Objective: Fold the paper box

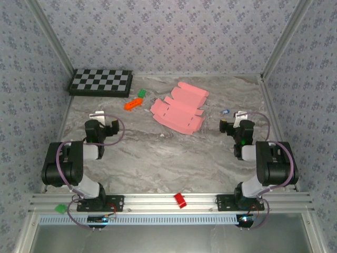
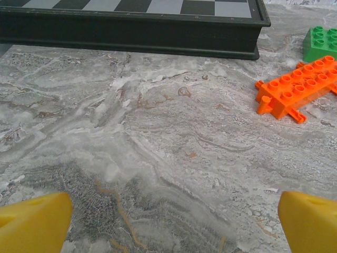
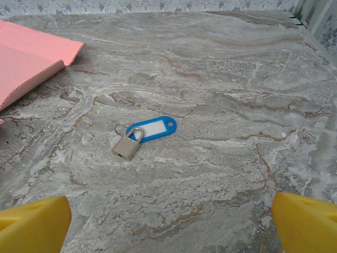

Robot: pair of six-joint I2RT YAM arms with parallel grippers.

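Note:
The paper box is a pink die-cut card sheet with flaps, lying mostly flat on the marble table at the back centre. One corner of it shows at the upper left of the right wrist view. My left gripper rests low on the left side of the table, well left of the sheet, and it is open, its yellow fingertips wide apart over bare marble. On the right, my right gripper sits to the right of the sheet, also open with nothing between its fingers.
A folded chessboard lies at the back left. An orange brick and a green brick sit between it and the sheet. A small padlock with a blue tag lies ahead of the right gripper. A red block rests on the front rail.

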